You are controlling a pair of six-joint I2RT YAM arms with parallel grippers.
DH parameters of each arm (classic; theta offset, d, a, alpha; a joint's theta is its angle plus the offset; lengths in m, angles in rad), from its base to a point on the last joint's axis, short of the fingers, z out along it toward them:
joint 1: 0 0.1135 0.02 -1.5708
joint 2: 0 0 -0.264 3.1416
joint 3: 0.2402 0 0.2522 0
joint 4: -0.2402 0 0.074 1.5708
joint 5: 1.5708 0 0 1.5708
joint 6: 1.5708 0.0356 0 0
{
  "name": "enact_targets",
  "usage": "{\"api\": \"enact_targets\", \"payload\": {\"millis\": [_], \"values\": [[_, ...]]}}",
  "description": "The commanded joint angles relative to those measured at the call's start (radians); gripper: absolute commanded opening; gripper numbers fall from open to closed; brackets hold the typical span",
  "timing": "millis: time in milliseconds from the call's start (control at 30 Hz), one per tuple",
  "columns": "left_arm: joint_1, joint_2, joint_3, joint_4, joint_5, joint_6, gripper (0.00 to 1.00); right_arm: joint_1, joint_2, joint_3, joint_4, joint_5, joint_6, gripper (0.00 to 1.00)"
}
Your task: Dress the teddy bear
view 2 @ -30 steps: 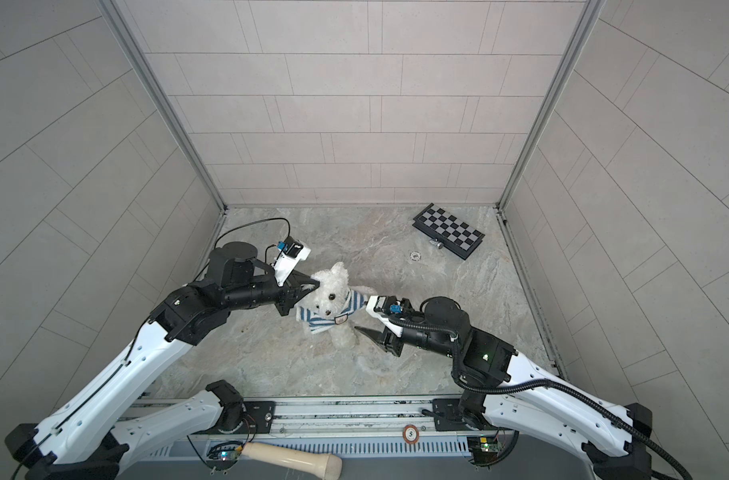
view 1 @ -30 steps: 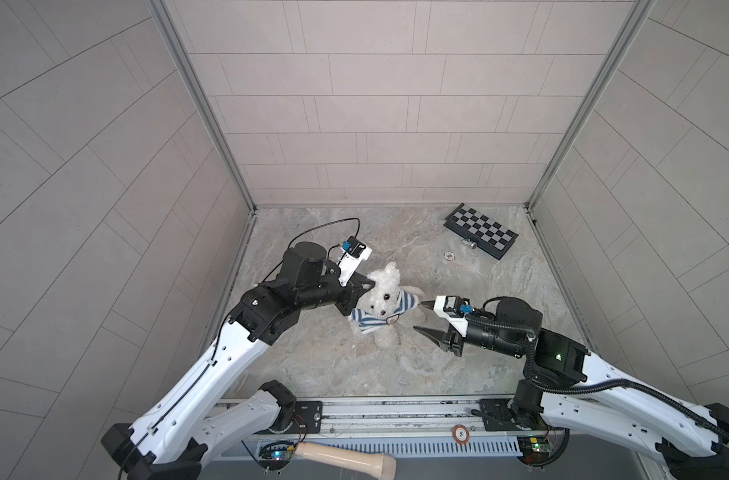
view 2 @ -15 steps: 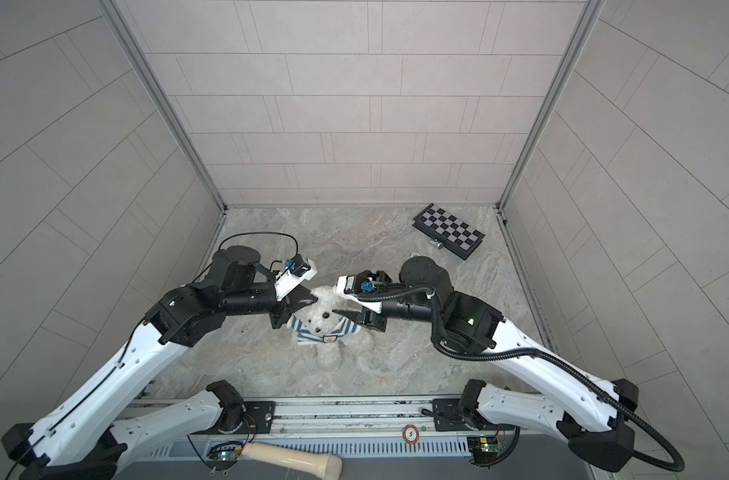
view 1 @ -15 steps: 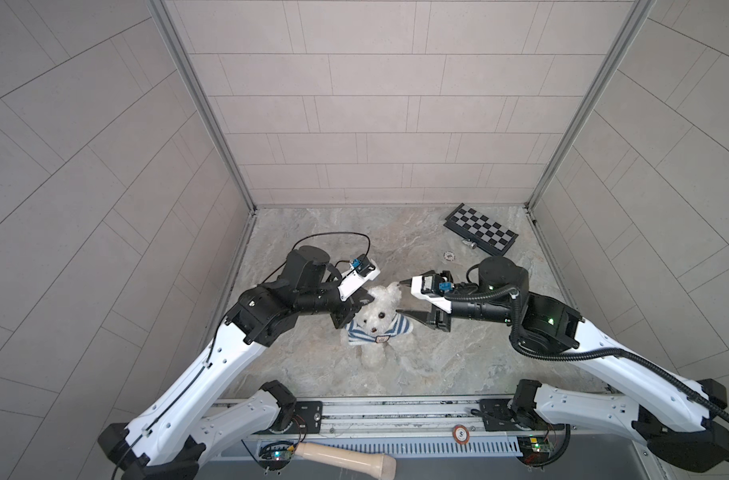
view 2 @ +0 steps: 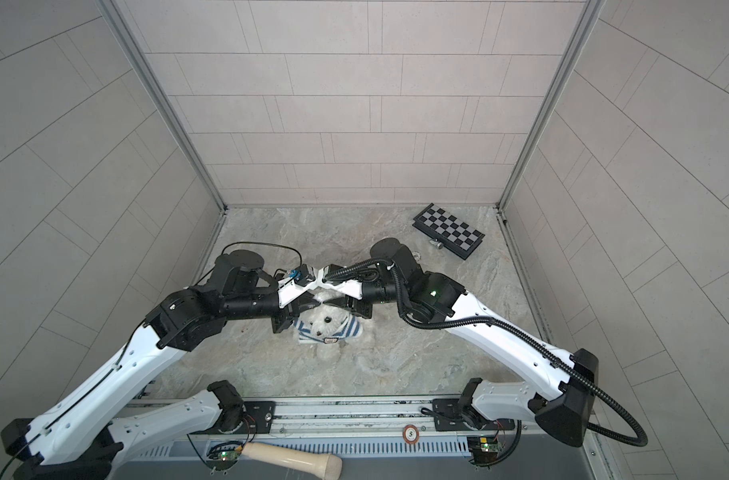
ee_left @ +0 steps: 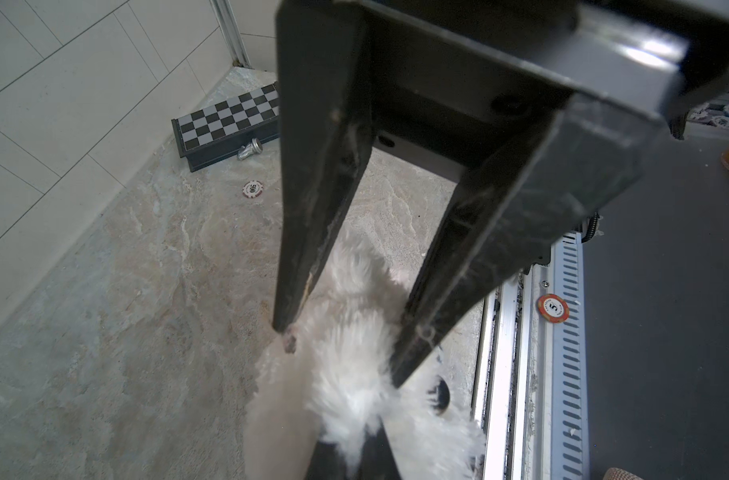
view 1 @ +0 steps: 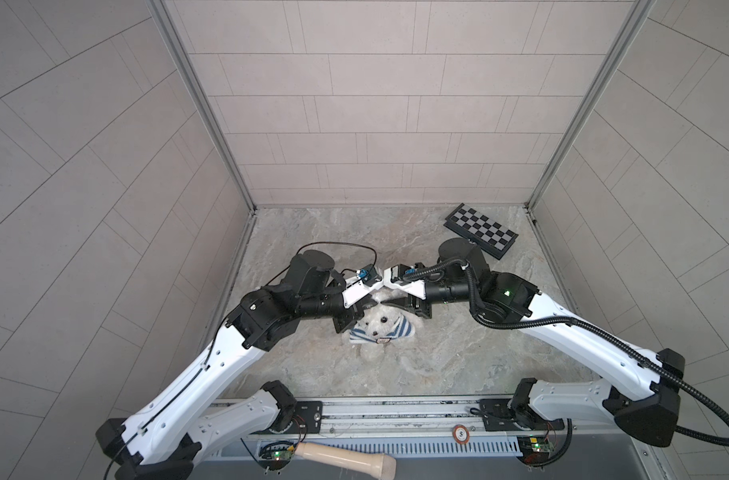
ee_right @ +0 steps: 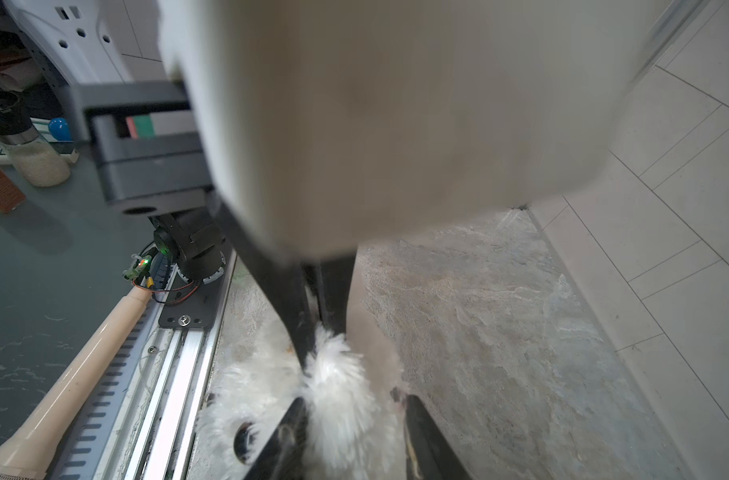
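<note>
Marble-look tabletop [view 1: 313, 374], teddy bear [view 1: 380, 326] mid-table, face up, head toward the back wall [view 1: 375, 124], legs toward the rail [view 1: 396, 409]. Striped shirt [view 1: 402, 332] is bunched by its neck. The left gripper [ee_right: 313, 349] is pinched tight on fur by the head, probably to steady it, while the right gripper [ee_right: 352, 403] has its jaws apart around more fur.

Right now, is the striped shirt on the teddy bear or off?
On: in both top views the striped shirt sits around the teddy bear, below its head, badge in front. Arms through sleeves: cannot tell.
</note>
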Motion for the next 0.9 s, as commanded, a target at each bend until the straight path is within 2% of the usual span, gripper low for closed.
{"api": "enact_targets", "payload": {"millis": [0, 67, 300, 633, 733, 867], "values": [[-0.014, -0.016, 0.002, 0.070, 0.011, 0.011, 0.00, 0.000, 0.023, 0.012, -0.026, -0.030, -0.033, 0.33], [-0.019, -0.015, -0.004, 0.080, -0.011, 0.011, 0.00, 0.001, 0.031, 0.015, -0.042, -0.037, -0.042, 0.33], [-0.019, -0.030, -0.019, 0.101, -0.055, 0.018, 0.00, -0.001, 0.052, 0.019, -0.114, -0.065, -0.085, 0.43], [-0.019, -0.059, -0.041, 0.141, -0.011, 0.007, 0.00, -0.021, 0.085, 0.012, -0.074, -0.093, -0.087, 0.40], [-0.019, -0.067, -0.055, 0.162, -0.009, -0.002, 0.00, -0.023, 0.073, -0.006, -0.051, -0.103, -0.093, 0.38], [-0.019, -0.059, -0.057, 0.164, -0.012, -0.003, 0.00, -0.033, 0.021, -0.062, 0.039, -0.112, -0.066, 0.39]]}}
